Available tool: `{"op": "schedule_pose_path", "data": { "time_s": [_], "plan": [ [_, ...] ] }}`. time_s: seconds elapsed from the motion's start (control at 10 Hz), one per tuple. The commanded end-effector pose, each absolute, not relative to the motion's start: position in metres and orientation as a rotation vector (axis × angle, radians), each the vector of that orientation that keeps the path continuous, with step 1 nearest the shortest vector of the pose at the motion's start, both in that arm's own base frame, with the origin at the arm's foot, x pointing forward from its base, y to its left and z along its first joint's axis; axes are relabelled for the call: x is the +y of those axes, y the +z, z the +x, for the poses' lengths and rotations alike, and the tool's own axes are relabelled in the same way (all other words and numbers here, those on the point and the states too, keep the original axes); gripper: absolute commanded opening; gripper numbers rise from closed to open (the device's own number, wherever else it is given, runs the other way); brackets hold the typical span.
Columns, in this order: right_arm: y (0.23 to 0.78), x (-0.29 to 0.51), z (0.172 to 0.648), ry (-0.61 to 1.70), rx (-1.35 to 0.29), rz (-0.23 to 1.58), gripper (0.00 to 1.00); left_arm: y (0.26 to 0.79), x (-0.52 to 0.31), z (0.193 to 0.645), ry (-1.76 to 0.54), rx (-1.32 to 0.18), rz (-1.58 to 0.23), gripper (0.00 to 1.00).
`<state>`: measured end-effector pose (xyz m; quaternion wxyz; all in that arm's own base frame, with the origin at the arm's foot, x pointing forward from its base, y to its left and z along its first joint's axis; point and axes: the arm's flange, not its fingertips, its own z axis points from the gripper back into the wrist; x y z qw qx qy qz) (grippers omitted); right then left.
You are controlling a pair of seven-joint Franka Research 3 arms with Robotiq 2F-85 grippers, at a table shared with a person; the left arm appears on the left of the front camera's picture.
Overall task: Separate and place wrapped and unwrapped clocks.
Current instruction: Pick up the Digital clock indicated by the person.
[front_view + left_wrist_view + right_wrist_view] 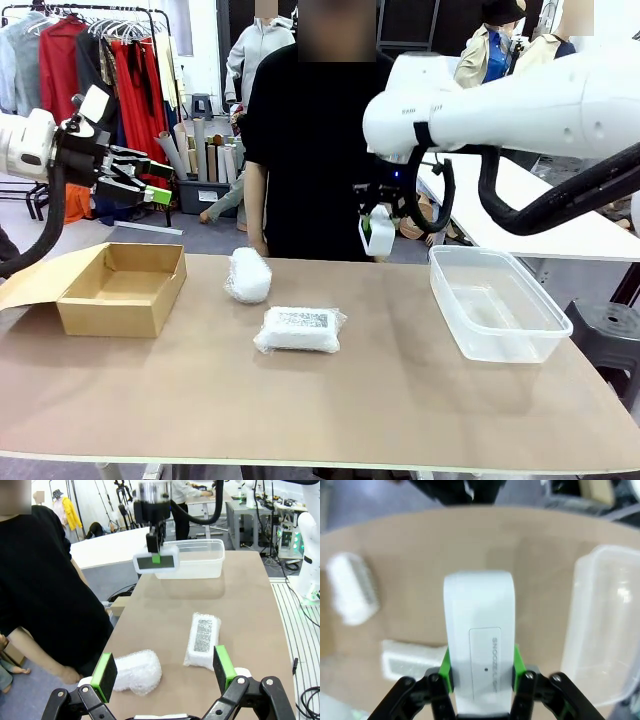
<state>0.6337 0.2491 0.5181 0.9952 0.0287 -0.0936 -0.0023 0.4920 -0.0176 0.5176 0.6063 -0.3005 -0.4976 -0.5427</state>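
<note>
1. One open cardboard box (110,318) sits at the left of the table (400,410), its bare floor showing. The left gripper (152,187) hangs raised near it, jaws spread wide.
2. Two wrapped clocks lie mid-table in crinkly clear plastic: a rounded bundle (248,275) and a flat bundle (299,329) with a speckled label.
3. One bare white clock (377,232), dark-faced, is clamped in the right gripper (378,228), in the air left of one clear plastic tub (520,343) with a bare bottom.

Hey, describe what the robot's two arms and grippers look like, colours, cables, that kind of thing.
The left arm and right arm are smooth, rounded white shells with thick black cables running along them. The right one also has a black band around a joint. The left gripper and right gripper are black angular linkages with bright green pads.
</note>
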Motion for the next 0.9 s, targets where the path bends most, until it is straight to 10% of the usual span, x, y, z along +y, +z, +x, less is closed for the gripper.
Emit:
{"op": "schedule_pose_path", "data": {
  "time_s": [0.0,0.8],
  "plan": [
    [0.555,0.251,0.641,0.065,-0.202,0.042,0.0,0.519,-0.018,0.491,-1.251,-1.155,-0.683,1.0],
    [0.676,0.275,0.611,0.143,-0.386,0.054,0.0,0.519,-0.018,0.491,-1.251,-1.155,-0.683,1.0]
  ]
}}
